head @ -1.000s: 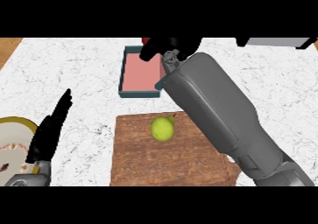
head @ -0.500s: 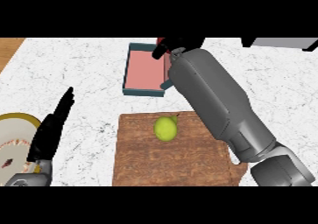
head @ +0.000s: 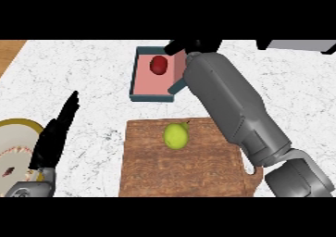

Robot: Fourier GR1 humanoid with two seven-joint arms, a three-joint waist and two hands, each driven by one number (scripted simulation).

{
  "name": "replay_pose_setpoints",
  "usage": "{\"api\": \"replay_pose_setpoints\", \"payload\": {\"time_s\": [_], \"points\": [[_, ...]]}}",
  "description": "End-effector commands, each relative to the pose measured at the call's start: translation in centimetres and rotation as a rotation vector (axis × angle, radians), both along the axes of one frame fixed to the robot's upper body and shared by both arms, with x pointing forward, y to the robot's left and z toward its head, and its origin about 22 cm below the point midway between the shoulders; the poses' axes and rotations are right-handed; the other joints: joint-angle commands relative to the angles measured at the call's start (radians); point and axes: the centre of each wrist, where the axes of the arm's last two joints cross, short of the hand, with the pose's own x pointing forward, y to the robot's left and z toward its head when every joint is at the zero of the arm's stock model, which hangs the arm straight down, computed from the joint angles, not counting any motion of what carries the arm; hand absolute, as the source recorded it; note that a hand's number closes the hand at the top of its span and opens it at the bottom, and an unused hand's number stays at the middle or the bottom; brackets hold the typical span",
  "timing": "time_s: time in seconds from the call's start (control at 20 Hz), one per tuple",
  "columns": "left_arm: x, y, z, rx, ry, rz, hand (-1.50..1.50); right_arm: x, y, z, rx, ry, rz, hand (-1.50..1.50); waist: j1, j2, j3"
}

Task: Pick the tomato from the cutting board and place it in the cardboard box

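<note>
At the far left edge, a round plate (head: 13, 143) with a yellowish rim, partly cut off by the view. Overlapping its right side, the left hand (head: 55, 134): black, fingers straight and pointing up, open, holding nothing, resting above the white marbled counter (head: 88, 69).

In the middle, a brown wooden cutting board (head: 184, 171) carrying a yellow-green fruit (head: 176, 135), stem tip toward the upper right.

Farther back, a cardboard box (head: 151, 97) with teal walls and a pink floor. Inside, in its far half, the tomato (head: 158, 65): dark red, lying free, slightly longer than wide, long axis running away from the robot.

Coming in from the lower right, the grey right forearm (head: 232, 106), passing over the box's right wall. At the box's far right corner, the right hand (head: 192, 46), near the tomato but apart from it; open or closed, impossible to tell.

At the top right, a grey object (head: 300, 44), cut off.
</note>
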Motion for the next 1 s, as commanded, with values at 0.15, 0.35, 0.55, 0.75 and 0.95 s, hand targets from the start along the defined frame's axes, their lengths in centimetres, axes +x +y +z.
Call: {"api": "replay_pose_setpoints", "payload": {"time_s": [0.15,0.35,0.55,0.75,0.95], "points": [[0.1,0.6,0.0,-0.014,0.010,0.041,0.00,0.0,-0.6,0.3,0.224,-0.303,-0.146,-1.50,-0.023,-0.006,0.001],[-0.1,1.0,-0.6,-0.002,0.019,0.051,0.00,-0.1,-1.3,1.3,0.363,-0.402,-0.189,-1.50,-0.047,-0.014,0.001],[-1.7,3.3,-0.6,0.005,0.037,0.094,0.00,-0.4,-4.0,-0.1,0.373,-0.464,-0.246,-1.50,-0.086,-0.032,0.001],[-2.6,3.1,-1.4,-0.005,0.047,0.131,0.00,-1.2,-6.3,-1.2,0.388,-0.488,-0.310,-1.50,-0.115,-0.043,0.000],[-3.5,4.2,-0.7,0.015,0.056,0.136,0.00,-3.7,-9.6,-1.5,0.408,-0.528,-0.306,-1.50,-0.135,-0.052,0.000]]}}
